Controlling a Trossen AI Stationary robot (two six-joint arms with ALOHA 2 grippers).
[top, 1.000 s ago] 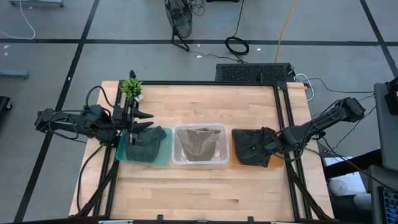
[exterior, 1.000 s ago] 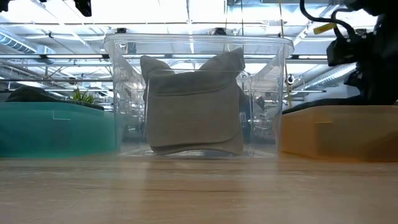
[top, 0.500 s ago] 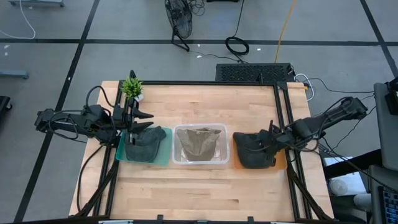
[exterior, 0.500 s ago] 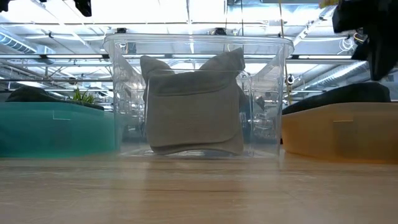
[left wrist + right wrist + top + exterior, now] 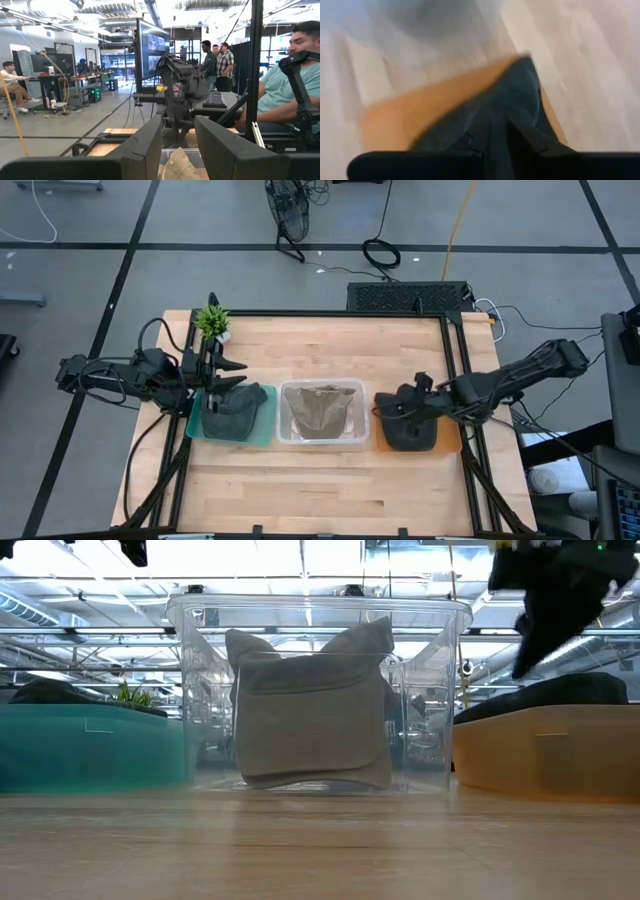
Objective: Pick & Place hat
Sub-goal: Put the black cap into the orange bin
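Note:
A black hat (image 5: 405,430) lies in the orange tray (image 5: 452,438) at the table's right. My right gripper (image 5: 408,396) is above the tray, nearly shut and empty. In the low view the gripper's black fingers point down over the hat (image 5: 565,690). A tan hat (image 5: 320,412) leans upright in the clear bin (image 5: 288,435) in the middle. A dark grey hat (image 5: 235,405) lies in the teal tray (image 5: 262,432). My left gripper (image 5: 232,376) hovers open at that tray's far edge. My right gripper is over the black hat (image 5: 501,125) with nothing between its two fingers (image 5: 470,145), coming from above and from the table's right. The whole hat stays in the orange tray.
A small green plant (image 5: 212,320) stands at the table's far left corner. Black frame rails (image 5: 455,370) run along both table sides. Bare wood lies near and far of the three containers. People sit and stand in the room beyond (image 5: 295,80).
My right gripper has moved up and toward the table's left, from the orange tray's right edge to above its middle. The black hat has stayed in the tray.

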